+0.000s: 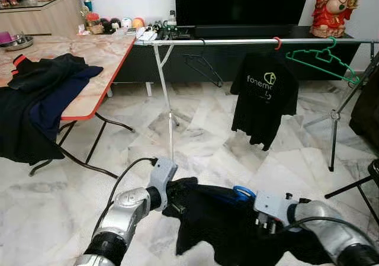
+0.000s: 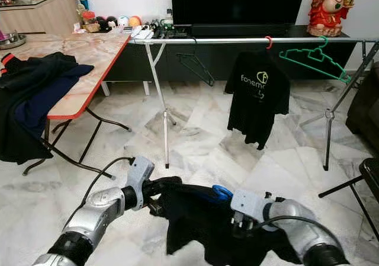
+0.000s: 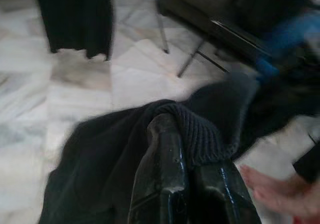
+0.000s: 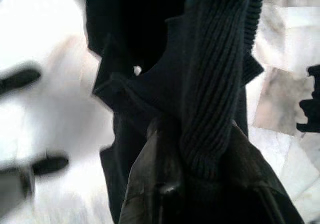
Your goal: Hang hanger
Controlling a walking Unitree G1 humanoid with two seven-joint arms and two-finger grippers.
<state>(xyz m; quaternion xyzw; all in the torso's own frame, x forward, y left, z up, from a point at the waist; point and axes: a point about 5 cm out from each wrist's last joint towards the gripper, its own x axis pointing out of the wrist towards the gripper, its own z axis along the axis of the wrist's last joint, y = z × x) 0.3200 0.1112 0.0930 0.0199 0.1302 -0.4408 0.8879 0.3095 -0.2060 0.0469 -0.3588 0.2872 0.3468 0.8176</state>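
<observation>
The blue hanger (image 1: 243, 191), inside a dark shirt (image 1: 225, 224), hangs crosswise low before the robot, the shirt pinched at one end by the left gripper (image 1: 176, 196) and at the other by the right gripper (image 1: 265, 220), with the rail (image 1: 237, 41) well ahead and higher.

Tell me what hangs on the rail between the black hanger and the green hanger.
In the left eye view, a black T-shirt hangs on the rail, between the black hanger and green hanger.

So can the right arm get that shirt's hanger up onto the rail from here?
Probably not yet: the rail stands well ahead across open floor, and both tools, left and right, grip the black shirt low.
</observation>
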